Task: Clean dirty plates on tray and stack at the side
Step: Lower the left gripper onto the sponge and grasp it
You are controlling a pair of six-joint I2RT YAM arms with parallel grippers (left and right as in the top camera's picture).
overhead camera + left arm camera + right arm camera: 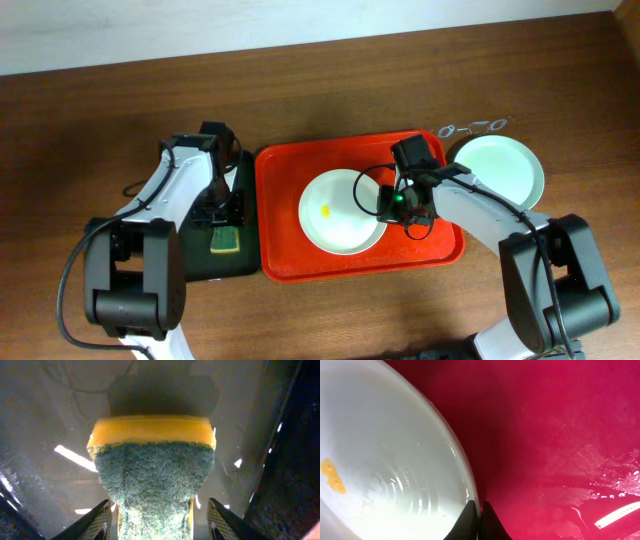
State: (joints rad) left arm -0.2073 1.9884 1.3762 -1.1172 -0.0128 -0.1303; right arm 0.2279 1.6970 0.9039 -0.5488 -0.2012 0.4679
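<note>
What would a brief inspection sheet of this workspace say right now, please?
Surface: brown wooden table.
Job's things: white plate, yellow smear, on red tray; pale green plate on the table right of it; black tray with sponge.
Clutter: small glinting item, unclear.
Hands: left hand straddles the sponge, grip unclear; right hand shut at the white plate's rim.
Cables: black cable looped by the right wrist.
Surroundings: pale strip behind table.

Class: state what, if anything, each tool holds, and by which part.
Left tool straddles one end of the sponge; a grip cannot be told. Right tool is shut at the rim of the white plate; a pinch cannot be confirmed.
</note>
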